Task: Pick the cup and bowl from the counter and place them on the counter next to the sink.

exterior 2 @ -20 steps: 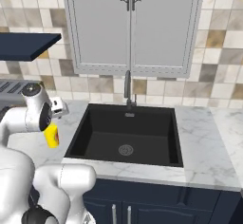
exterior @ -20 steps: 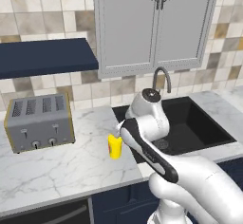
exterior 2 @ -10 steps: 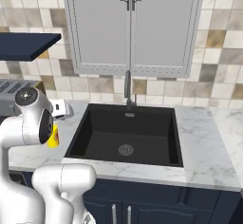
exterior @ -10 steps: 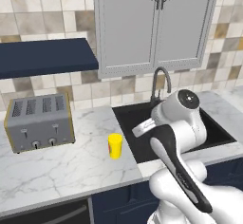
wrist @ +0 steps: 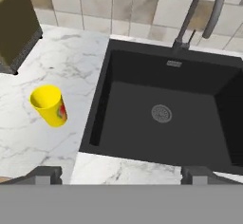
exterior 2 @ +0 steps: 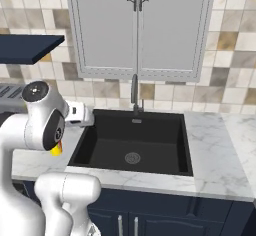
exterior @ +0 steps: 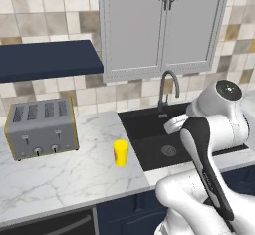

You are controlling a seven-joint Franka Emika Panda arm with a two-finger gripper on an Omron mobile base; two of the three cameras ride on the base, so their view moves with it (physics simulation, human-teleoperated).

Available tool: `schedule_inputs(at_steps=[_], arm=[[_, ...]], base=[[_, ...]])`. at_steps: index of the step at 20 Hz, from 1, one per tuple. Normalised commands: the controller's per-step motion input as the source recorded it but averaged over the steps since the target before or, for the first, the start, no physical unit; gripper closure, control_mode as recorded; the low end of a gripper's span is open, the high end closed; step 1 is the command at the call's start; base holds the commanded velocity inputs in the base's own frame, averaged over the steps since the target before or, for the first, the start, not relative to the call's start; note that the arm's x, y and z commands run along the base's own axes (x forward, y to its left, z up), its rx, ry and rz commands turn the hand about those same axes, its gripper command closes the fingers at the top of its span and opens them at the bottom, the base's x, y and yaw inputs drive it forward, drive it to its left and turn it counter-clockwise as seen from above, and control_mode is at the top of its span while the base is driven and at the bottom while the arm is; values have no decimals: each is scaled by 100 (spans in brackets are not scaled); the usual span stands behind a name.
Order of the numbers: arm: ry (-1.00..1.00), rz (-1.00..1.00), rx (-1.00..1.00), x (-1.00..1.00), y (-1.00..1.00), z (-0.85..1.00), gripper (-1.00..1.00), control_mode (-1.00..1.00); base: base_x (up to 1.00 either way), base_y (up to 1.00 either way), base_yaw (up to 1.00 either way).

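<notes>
The cup [exterior: 120,153], a small bright yellow tumbler with a red-orange mark, is seen standing upright on the white marble counter [exterior: 60,174], just beside the left rim of the matte black sink [exterior: 154,134] and touching nothing else; in the hand view it [wrist: 49,105] is seen left of the basin [wrist: 161,118], and in the right base view a sliver of yellow [exterior 2: 56,149] is seen behind the white arm. Since the cup is placed next to the sink and is not held, that half of the task is judged to be done. The bowl cannot be located in any of the pictures, so its position cannot be told, and its pick-up and placement are judged to be what is left. The gripper [wrist: 121,173] is held over the near rim of the sink with its two dark tips spread wide at the bottom of the hand view; nothing is seen between them, so the pincer is taken to be open and empty. Further out, a silver four-slot toaster [exterior: 41,129] is set on the counter well apart from the cup, a dark curved faucet [exterior: 167,87] rises behind the basin, and a navy shelf [exterior: 47,59] and grey cabinet doors [exterior: 162,22] are mounted on the tiled wall.
</notes>
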Motion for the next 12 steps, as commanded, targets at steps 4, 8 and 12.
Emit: schedule_inputs(at_steps=[4, 8, 12], arm=[[7, -23, 0, -64, -71, 2, -100, -100], [0, -14, 0, -68, -51, 0, -100, -100], [0, 0, 0, -22, -9, 0, -100, -100]], base=[[0, 0, 0], [0, 0, 0], [0, 0, 0]])
